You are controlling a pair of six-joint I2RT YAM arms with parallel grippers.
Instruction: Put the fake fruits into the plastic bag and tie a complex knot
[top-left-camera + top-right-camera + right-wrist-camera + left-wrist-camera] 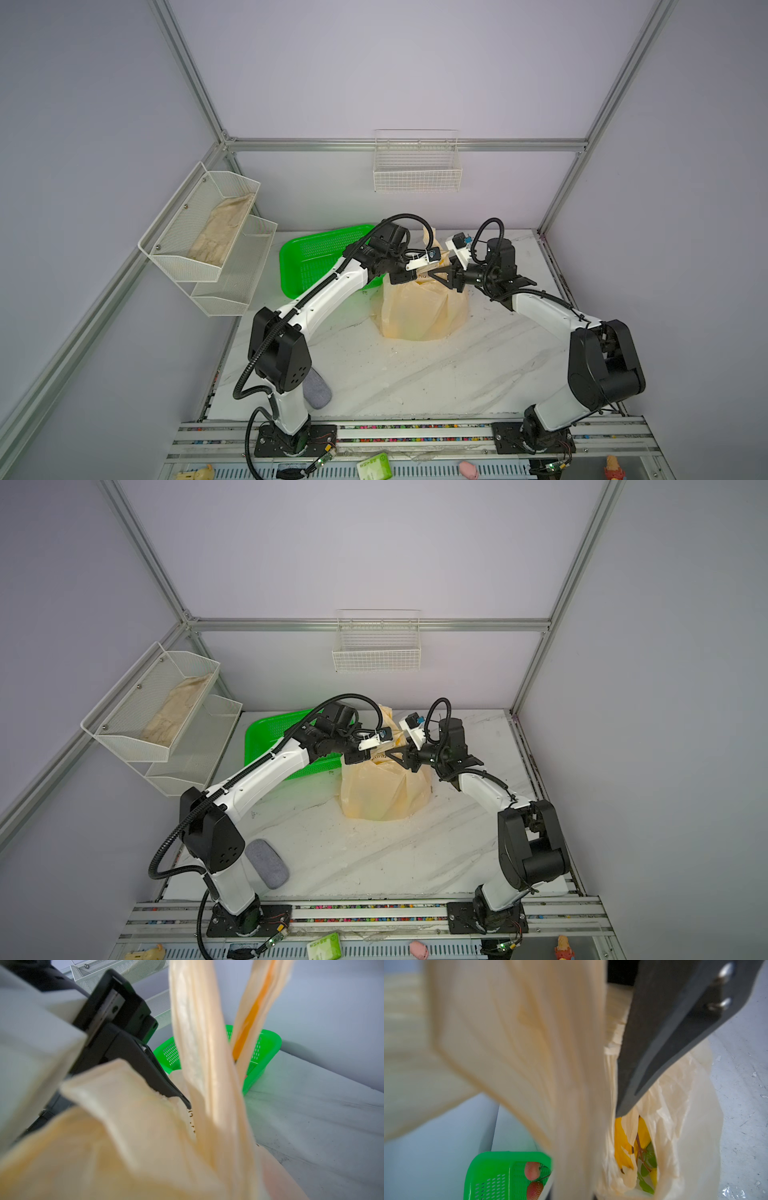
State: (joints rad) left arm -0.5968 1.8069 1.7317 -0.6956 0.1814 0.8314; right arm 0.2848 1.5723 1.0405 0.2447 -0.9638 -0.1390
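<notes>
Farthest left, a white mesh shelf [199, 232] hangs on the side wall in two tiers; its upper tier holds a crumpled cream cloth [222, 232]; low on the worktop [415, 374], by my left arm's base, lies a grey pad [318, 392], partly hidden behind the arm. Next comes the green basket [307, 257] at the back of the worktop, with my left arm reaching over its near edge; my left wrist view shows a strawberry [534, 1189] and a pale pink fruit [532, 1171] lying in it near one corner. My left tool [415, 276] is at the top of the plastic bag [419, 311]; it is fully closed, and a band of the bag's film runs beside the one finger [664, 1043] I can see, so I take it as pinching the bag's upper edge. The bag stands on the worktop just right of the green basket, touching it or nearly so; down its open mouth I see a yellow banana bunch [620, 1142] with green leaves [648, 1167] and thin stems; two handles [197, 1043] stand up from its top, blurred in my right wrist view. On the rear wall above hangs a white wire basket [417, 166]. My right tool [433, 275] meets the bag's top from the right, tip close to my left tool; it stands about a third open and is opening; I cannot tell whether it has hold of any film.
</notes>
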